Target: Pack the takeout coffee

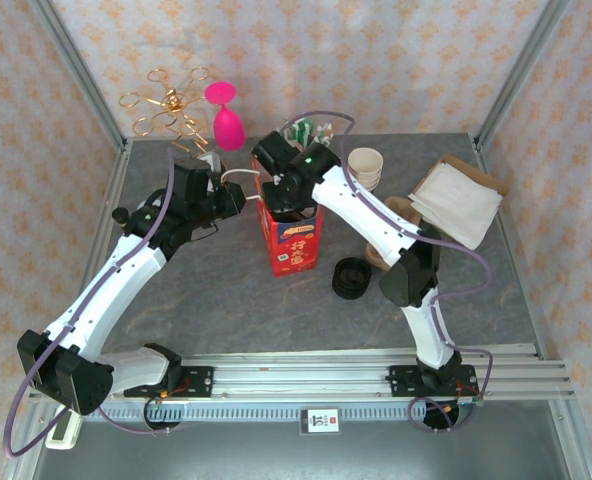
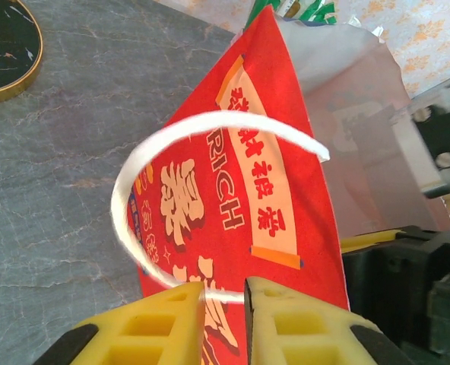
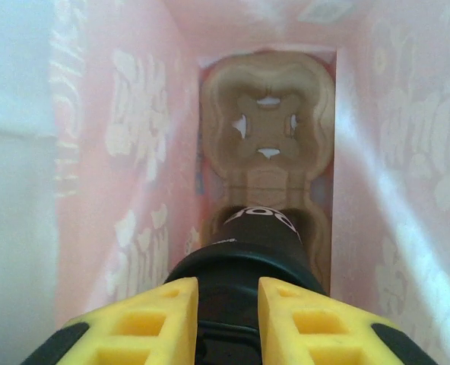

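Note:
The takeout coffee (image 3: 249,251), dark-sided with a black lid, hangs inside the red paper bag (image 1: 294,247). My right gripper (image 3: 228,300) is shut on it, one yellow finger on each side of the lid. Below it, on the bag's floor, lies a brown cardboard cup carrier (image 3: 267,122); the cup's base is over the carrier's near pocket. In the top view my right gripper (image 1: 290,196) reaches down into the bag's mouth. My left gripper (image 2: 224,300) is beside the bag's left face (image 2: 232,205), closing on its white handle (image 2: 137,171), which arcs up in a loop.
A stack of lidless cream cups (image 1: 366,166) stands behind the right arm. A pile of black lids (image 1: 350,279) sits right of the bag. A cardboard tray with white paper (image 1: 458,196) lies at the right. A pink glass (image 1: 226,116) and gold ornament (image 1: 168,106) stand at the back left.

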### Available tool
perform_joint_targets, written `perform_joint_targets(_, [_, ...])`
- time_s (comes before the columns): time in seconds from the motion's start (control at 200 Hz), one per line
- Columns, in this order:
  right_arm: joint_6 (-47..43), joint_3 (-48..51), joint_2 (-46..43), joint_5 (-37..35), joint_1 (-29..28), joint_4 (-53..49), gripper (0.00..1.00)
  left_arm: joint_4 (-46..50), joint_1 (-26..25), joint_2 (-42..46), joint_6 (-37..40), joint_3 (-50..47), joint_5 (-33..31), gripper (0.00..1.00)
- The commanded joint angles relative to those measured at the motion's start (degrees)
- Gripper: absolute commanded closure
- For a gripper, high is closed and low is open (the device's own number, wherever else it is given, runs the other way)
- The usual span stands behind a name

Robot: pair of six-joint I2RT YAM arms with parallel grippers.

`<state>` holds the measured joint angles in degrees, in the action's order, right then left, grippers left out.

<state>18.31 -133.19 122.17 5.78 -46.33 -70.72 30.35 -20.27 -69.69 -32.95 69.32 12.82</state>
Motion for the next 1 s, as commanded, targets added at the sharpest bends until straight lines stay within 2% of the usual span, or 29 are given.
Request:
perform_joint_targets(0.0, [-0.45,-1.55,-0.15,-1.20,0.10,-2.66,0.73,0.77,-0.46,0.15,0.60,0.64,-0.99,0.79])
perform_joint_targets(0.195, [0.29,-3.18,-1.41,-0.48,-0.54,-4.22,0.74,0.87,-0.47,-0.18,0.74,0.91,-1.19,0.80])
perform_joint_targets(0.581, [0.31,5.18,-3.68,-1.50,-2.36,-3.71,0.76,1.04,-0.47,-0.62,0.86,0.84,-1.32,0.87])
perform_joint_targets(0.996, [-0.46,5.15,-1.70,-2.71,0.25,-0.09,0.76,2.19,-0.47,-0.37,1.57,0.95,-1.96,0.90])
